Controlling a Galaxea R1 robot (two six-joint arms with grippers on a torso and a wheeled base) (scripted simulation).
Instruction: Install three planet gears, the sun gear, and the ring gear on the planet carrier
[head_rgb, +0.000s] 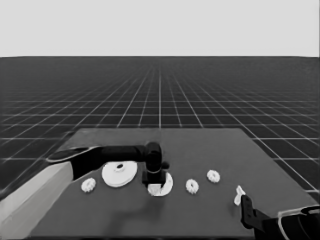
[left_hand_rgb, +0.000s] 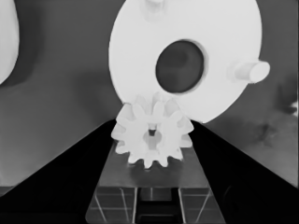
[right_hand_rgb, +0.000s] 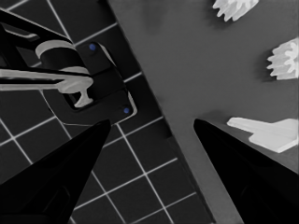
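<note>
— Over centre frame, where was the gear?
— Pinched in my left gripper (head_rgb: 154, 181), a small gear (left_hand_rgb: 152, 136) sat above the smaller round part (head_rgb: 165, 186); misaligned, I feared it might jam on a peg (left_hand_rgb: 250, 71)
— Right gripper (head_rgb: 245, 207)?
— Parked lower right, spread

Left arm (head_rgb: 55, 175): pale grey, broad tapering shell on the rear section; black forward of it, a rounded tube ending in a knuckle-like elbow joint.
Left gripper (head_rgb: 154, 181): black, blocky wrist housing (boxy, with squared edges).
Left fingers (left_hand_rgb: 60, 177): two long black wedges, flat-sided, narrowing to points; the dark floor with thin pale lines shows between their roots.
Right arm (head_rgb: 295, 222): black near the gripper, with a pale grey outline on the rounded section behind.
Right gripper (head_rgb: 246, 210): black, slim, angular.
Right fingers (right_hand_rgb: 51, 172): matte black pointed wedges, no markings visible.
</note>
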